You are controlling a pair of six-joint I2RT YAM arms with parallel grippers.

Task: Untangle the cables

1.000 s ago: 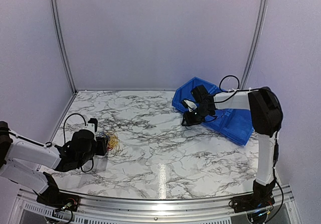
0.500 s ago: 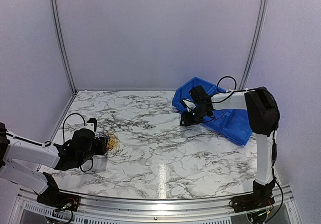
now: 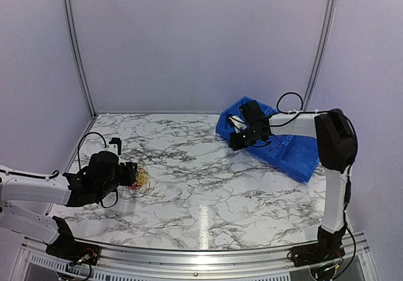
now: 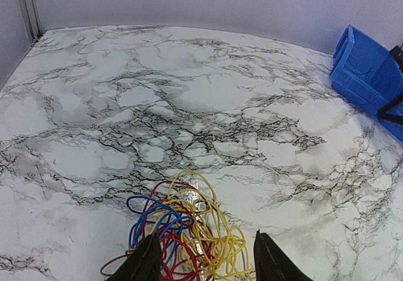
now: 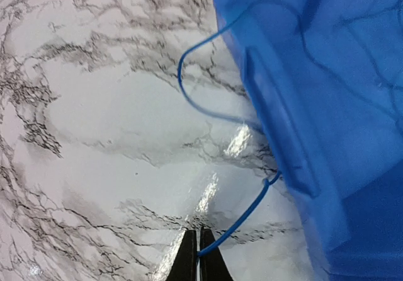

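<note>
One marble desk (image 3: 201, 189) carries one blue bin (image 3: 296, 156). One tangle of cables (image 4: 182, 230) in three colours (red, blue, yellow) lies well apart from the bin. One single blue cable (image 5: 189, 98) runs just beside the bin. Two tools: left tool (image 4: 206, 246), right tool (image 5: 195, 235).

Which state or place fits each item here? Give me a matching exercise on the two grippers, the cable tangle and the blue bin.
Things:
1. left gripper
2. right gripper
3. cable tangle
4. blue bin

States or places:
A. far right of the marble table
B. shut on a single blue cable
C. red, blue and yellow loops, near left
D. open, at the bunch

Pairs: 1-D, 2-B, 3-C, 4-A.
</note>
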